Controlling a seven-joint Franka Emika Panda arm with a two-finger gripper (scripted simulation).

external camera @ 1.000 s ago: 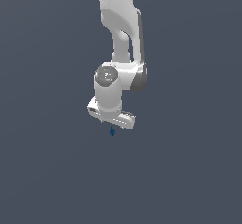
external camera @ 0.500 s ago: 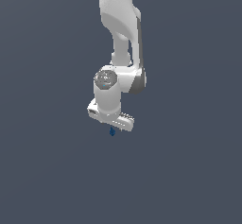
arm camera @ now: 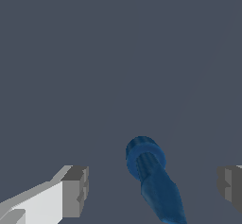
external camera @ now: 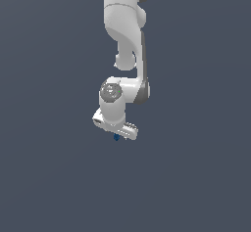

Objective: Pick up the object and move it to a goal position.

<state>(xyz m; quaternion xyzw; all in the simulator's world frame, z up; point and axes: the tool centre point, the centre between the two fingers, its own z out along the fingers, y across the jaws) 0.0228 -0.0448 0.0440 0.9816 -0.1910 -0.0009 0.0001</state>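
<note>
You get flat, even, dim simulator light, no cast shadows or glare, with soft low-resolution edges throughout both views.

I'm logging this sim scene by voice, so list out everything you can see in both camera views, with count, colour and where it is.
object: one, dark blue, elongated with a ridged round end; in the wrist view it lies between the two fingertips with a gap on each side; in the exterior view only a blue speck shows just under the gripper.
background: one, plain dark grey-blue, filling both views; no table edge or goal marker can be made out.
arm: one, white with dark grey joints, coming down from the top of the exterior view.
gripper: one, white with grey fingertips, jaws apart around the object.
</note>
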